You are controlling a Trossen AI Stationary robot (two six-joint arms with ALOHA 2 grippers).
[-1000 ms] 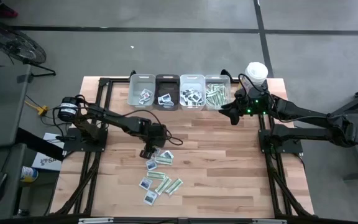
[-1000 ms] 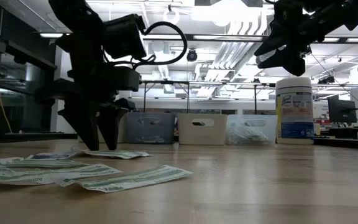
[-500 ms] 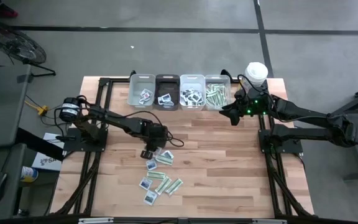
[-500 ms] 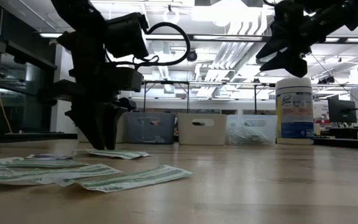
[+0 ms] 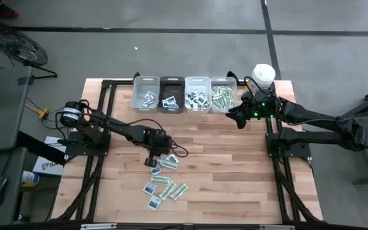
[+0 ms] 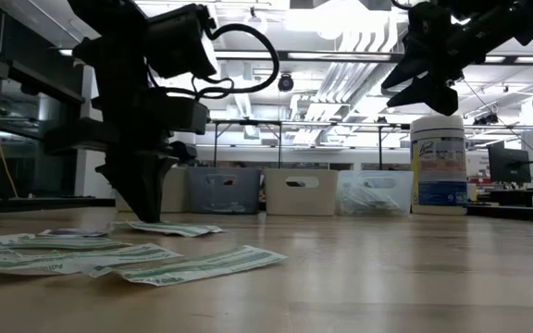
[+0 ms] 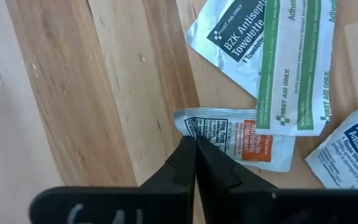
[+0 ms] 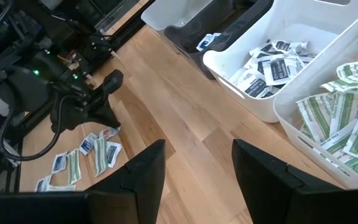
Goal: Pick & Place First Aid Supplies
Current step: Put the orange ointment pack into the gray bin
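Packets: first aid supplies [image 5: 163,181] lie scattered on the surface toward its front edge, left of the middle (green-and-white strips mixed with squarish white ones).
Left gripper: the left gripper [image 7: 195,140] is down at the surface at the back end of the scatter, its fingers pressed together on the edge of a white packet with an orange panel [image 7: 241,138].
Neighbours: a BZK antiseptic towelette packet [image 7: 235,37] lies just beside that one, under a green-and-white strip [image 7: 297,68]; an alcohol packet with blue print [image 7: 353,155] lies near.
Bins: four bins [image 5: 184,94] stand in a row along the back edge, each already holding some packets.
Right gripper: the right gripper [image 5: 237,117] hangs above the surface beside the rightmost bin, fingers apart and holding nothing.
Canister: a white canister [image 5: 263,75] stands at the back right corner.
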